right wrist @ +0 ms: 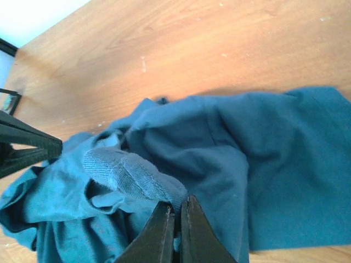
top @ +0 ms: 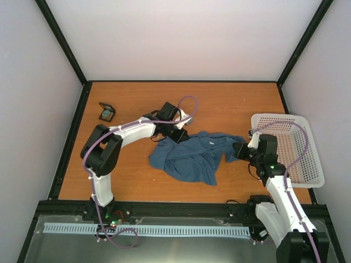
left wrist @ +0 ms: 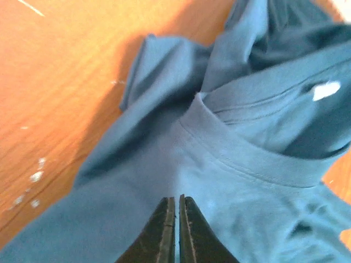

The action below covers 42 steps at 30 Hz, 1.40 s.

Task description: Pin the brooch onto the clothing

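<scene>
the brooch (top: 106,114) lies well apart while the right gripper (right wrist: 178,205) (pinching the clothing (top: 192,156)) may lose thin folds if it pulls away.

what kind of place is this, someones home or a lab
Most likely a robot lab test cell, not a home: a wooden table boxed in by plain white walls and black framing, with a left arm and right arm bolted at its near edge, reaching a T-shirt.
</scene>
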Each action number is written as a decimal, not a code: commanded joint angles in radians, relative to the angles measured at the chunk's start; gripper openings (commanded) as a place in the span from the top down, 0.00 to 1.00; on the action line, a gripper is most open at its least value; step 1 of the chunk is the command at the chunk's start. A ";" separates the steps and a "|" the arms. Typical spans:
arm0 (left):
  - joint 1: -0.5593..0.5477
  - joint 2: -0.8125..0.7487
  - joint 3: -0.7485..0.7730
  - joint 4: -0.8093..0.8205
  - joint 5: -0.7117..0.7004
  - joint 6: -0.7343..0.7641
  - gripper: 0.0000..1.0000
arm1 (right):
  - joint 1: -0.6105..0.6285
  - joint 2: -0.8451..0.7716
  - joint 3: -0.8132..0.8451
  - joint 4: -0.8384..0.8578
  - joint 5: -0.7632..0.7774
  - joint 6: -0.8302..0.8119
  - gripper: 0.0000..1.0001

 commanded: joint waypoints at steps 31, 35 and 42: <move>-0.002 0.094 0.111 0.059 0.253 0.035 0.95 | -0.009 -0.054 0.139 -0.034 -0.125 -0.064 0.97; -0.002 0.046 0.101 0.072 0.172 0.004 0.99 | -0.009 -0.030 0.183 -0.033 -0.137 -0.067 0.97; -0.001 -0.211 0.040 0.119 -0.127 -0.041 0.99 | -0.009 0.030 0.361 -0.058 -0.162 -0.130 0.97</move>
